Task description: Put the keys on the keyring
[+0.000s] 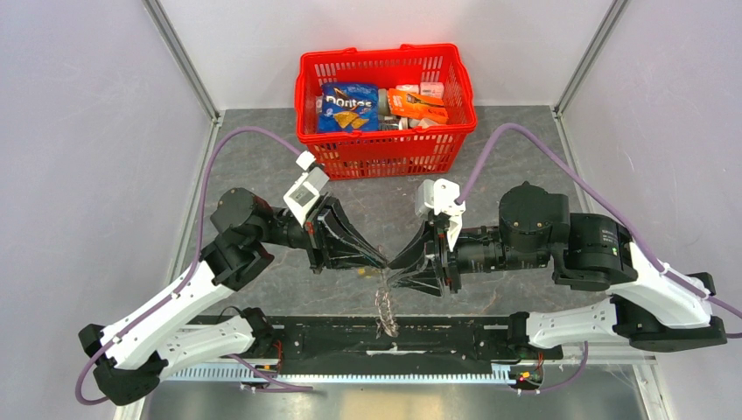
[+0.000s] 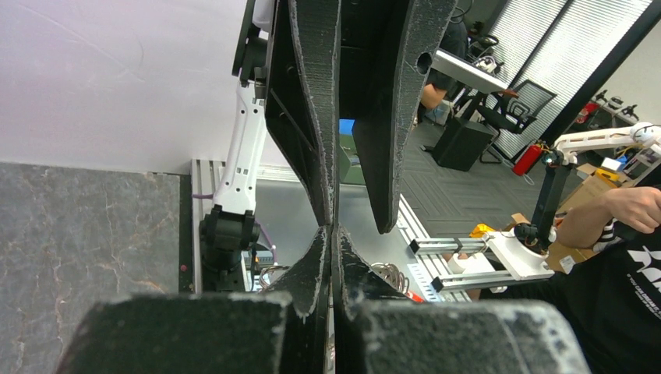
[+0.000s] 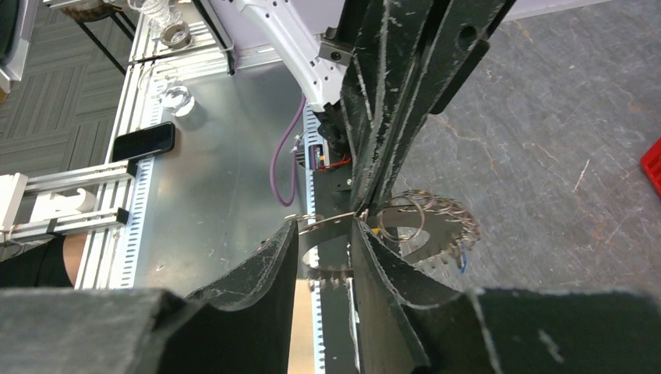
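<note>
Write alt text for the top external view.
Two robot arms meet tip to tip over a grey table: the left gripper is shut on the keyring, a silver cluster dangling below it, while the right gripper sits open beside it. A red basket of snack packets stands at the far edge.

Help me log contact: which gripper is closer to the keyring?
Left. The left gripper is shut on the top of the keyring, which hangs below it. The right gripper is open, fingertips straddling one wire loop beside that grip.

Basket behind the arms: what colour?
Red. The basket shows best in the top external view.
</note>
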Tool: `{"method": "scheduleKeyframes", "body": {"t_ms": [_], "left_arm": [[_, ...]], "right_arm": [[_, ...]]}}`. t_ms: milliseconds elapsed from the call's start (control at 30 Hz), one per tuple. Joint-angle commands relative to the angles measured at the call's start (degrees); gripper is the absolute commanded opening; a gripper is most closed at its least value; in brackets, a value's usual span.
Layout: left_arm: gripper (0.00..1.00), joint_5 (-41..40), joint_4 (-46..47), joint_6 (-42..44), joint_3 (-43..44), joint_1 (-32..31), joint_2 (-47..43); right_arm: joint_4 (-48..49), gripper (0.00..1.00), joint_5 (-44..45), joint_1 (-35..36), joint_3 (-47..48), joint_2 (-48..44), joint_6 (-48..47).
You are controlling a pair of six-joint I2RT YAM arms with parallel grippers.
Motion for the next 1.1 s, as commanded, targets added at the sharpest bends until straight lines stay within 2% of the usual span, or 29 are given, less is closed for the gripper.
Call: {"method": "scheduleKeyframes", "body": {"t_ms": [0, 467, 1067], "left_arm": [[0.02, 1.0, 1.2, -1.7, 2.9, -0.1, -0.3], [0.02, 1.4, 0.8, -1.2, 3.1, -0.1, -0.7], [0.02, -0.4, 0.7, -1.2, 3.6, -0.1, -0.5]], "right_arm": [[-1.0, 0.37, -1.9, 0.0, 2.5, -0.2, -1.0], [2.0, 0.34, 3.9, 0.1, 1.1, -1.4, 0.3], [4.5, 0.32, 3.9, 0.1, -1.1, -0.6, 1.3]]}}
